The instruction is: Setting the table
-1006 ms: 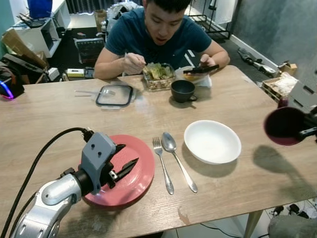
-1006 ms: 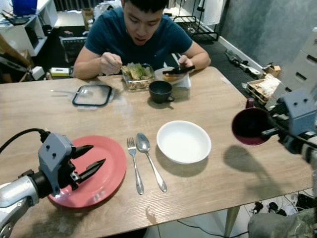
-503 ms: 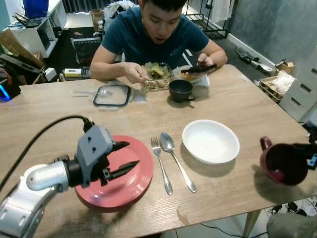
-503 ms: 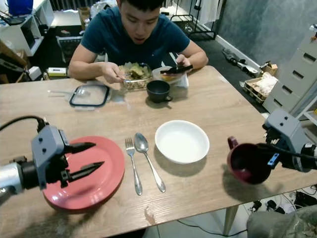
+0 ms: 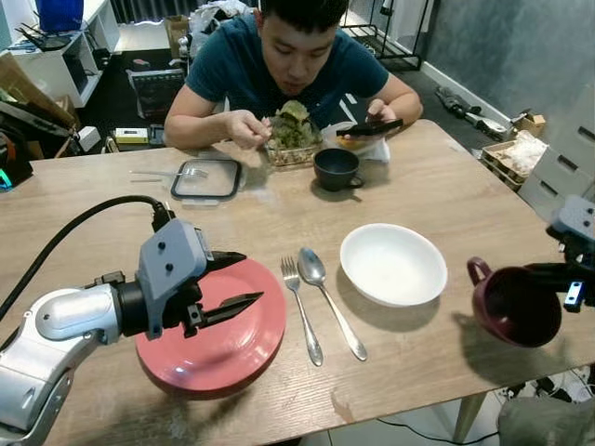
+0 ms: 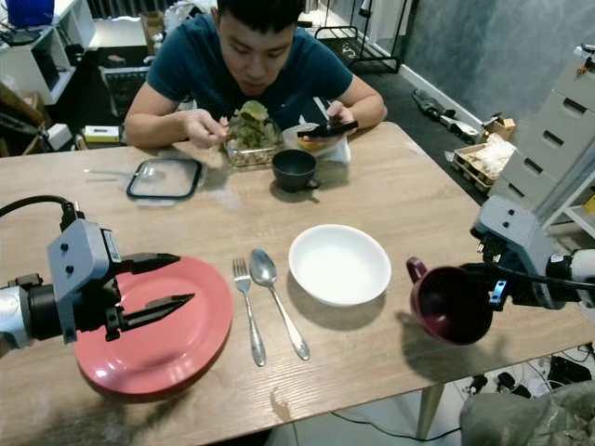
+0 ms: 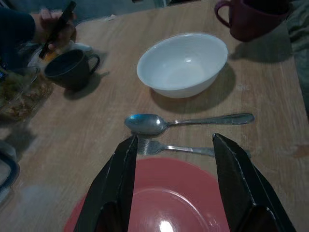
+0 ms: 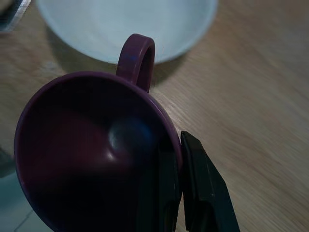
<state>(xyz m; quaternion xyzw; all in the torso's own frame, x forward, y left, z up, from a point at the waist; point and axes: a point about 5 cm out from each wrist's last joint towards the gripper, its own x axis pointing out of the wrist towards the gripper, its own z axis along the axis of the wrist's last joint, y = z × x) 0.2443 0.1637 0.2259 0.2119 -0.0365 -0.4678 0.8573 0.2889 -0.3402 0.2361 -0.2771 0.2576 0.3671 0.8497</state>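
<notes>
Place setting on the near side of the worktop [image 5: 446, 186], judged mostly laid: red plate [image 5: 212, 327] down, fork [image 5: 303, 308] and spoon [image 5: 330, 299] side by side just to its right, white bowl [image 5: 393, 264] beyond the spoon. Remaining item: maroon mug [image 6: 451, 302], not yet set down. Right end effector [image 8: 179, 186] has its fingers pinched on the mug rim, one inside and one outside; mug is tilted, mouth toward the camera, held above the worktop near its right edge, just right of the bowl, handle toward the bowl. Left end effector [image 5: 231, 283] hovers over the red plate, fingers spread apart, gripping nothing. Judgement: left to do is stand the mug upright beside the bowl and release. Person [image 5: 288, 56] eating at the far side; their dark cup [image 5: 337, 169] and food container [image 5: 293, 139] are separate from this setting. No brands, labels or legible writing found.
</notes>
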